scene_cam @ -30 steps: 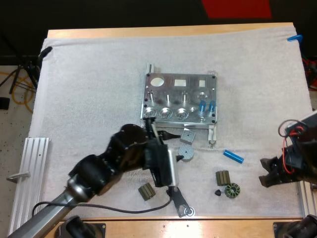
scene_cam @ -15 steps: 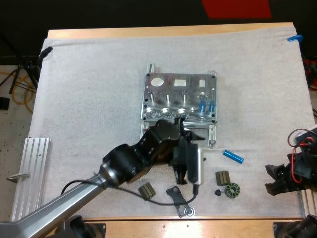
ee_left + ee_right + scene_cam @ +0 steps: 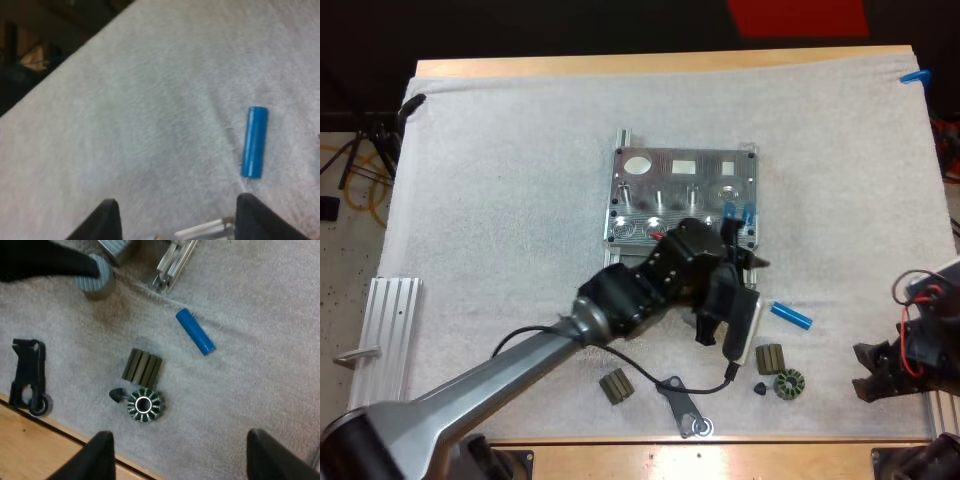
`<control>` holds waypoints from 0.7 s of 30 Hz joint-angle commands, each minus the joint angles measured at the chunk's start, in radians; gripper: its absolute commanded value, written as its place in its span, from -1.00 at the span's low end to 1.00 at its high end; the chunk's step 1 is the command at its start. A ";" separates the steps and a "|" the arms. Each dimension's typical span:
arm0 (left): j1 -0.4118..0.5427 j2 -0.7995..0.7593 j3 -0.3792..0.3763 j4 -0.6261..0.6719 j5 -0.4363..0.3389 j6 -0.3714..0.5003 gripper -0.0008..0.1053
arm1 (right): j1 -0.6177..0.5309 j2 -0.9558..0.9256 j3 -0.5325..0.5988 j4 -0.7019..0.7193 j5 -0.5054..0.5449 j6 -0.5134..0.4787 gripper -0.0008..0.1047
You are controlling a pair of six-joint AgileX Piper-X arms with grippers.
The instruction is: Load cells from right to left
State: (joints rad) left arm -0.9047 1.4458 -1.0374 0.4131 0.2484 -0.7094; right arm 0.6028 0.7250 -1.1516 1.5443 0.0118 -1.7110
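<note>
The left claw (image 3: 180, 215) is wide open and holds nothing, by the near right corner of the metal fixture (image 3: 685, 170). One loose blue cell (image 3: 254, 142) lies near that corner. I think the claw must drop over it and pinch. Two standing cells (image 3: 728, 211) sit in the fixture. The right claw (image 3: 185, 450) is open too, far right of the fixture

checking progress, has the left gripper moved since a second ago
Yes, the left gripper swung right along the fixture's near edge, toward the loose blue cylinder.
</note>
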 commanded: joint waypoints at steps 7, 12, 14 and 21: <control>-0.052 0.109 -0.007 -0.108 -0.056 0.066 -0.04 | -0.004 -0.056 0.002 0.042 -0.012 0.008 0.08; -0.052 0.191 -0.007 -0.121 -0.095 0.146 -0.04 | -0.004 -0.070 0.002 0.042 -0.012 0.008 0.08; -0.052 0.227 -0.007 -0.145 -0.095 0.162 -0.04 | -0.004 -0.070 0.002 0.042 -0.012 0.008 0.08; -0.052 0.303 -0.010 -0.211 -0.095 0.172 -0.04 | -0.004 -0.070 0.002 0.042 -0.012 0.002 0.08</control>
State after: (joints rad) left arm -0.9539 1.7524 -1.0395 0.2153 0.1657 -0.5385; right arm 0.6028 0.6633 -1.1516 1.5443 0.0000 -1.7059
